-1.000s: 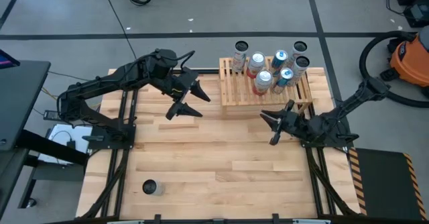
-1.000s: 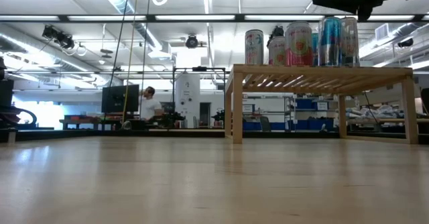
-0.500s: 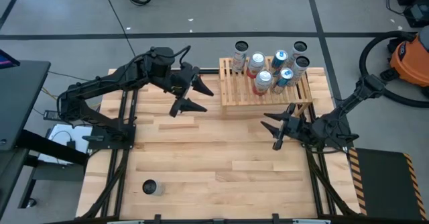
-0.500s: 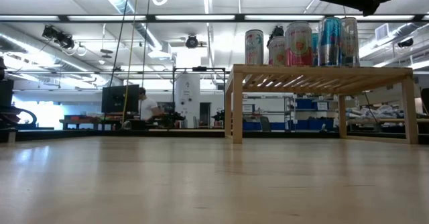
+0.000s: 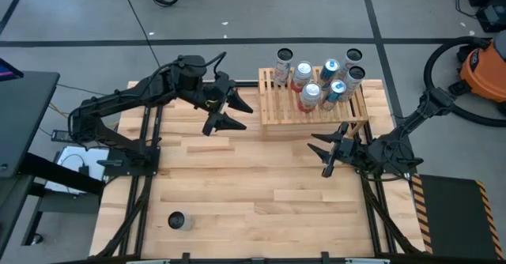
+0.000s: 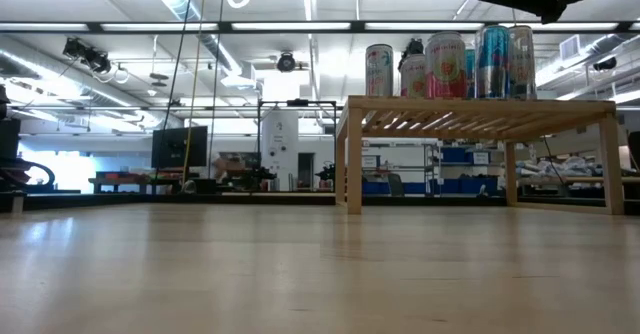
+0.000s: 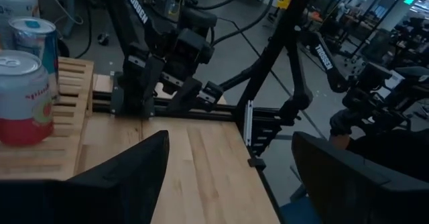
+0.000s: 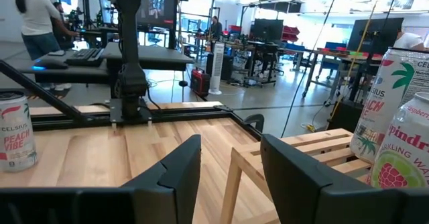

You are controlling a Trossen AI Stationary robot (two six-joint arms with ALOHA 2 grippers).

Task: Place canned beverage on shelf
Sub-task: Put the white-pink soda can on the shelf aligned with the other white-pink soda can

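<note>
The shelf [image 5: 273, 110], a low light-wood slatted rack, stands at the table's far right with several cans [image 5: 310, 96] upright on its slats. One more can [image 5: 178, 220] stands alone on its base near the table's near left corner; the right wrist view shows it as a peach-labelled can [image 8: 15, 140]. My left gripper [image 5: 228, 114] hovers open just left of the shelf. My right gripper [image 5: 319, 157] hovers open in front of the shelf's near edge, nothing between its fingers [image 8: 181, 177].
Bare wooden table top [image 5: 253, 185] lies between the lone can and the shelf. In the low view the shelf [image 6: 480, 109] stands on legs, with open space under it. Black frame rails run along the table's left and right sides.
My left gripper has rolled and tipped a little at the wrist while staying in place left of the shelf. The cans and the shelf have not moved.
</note>
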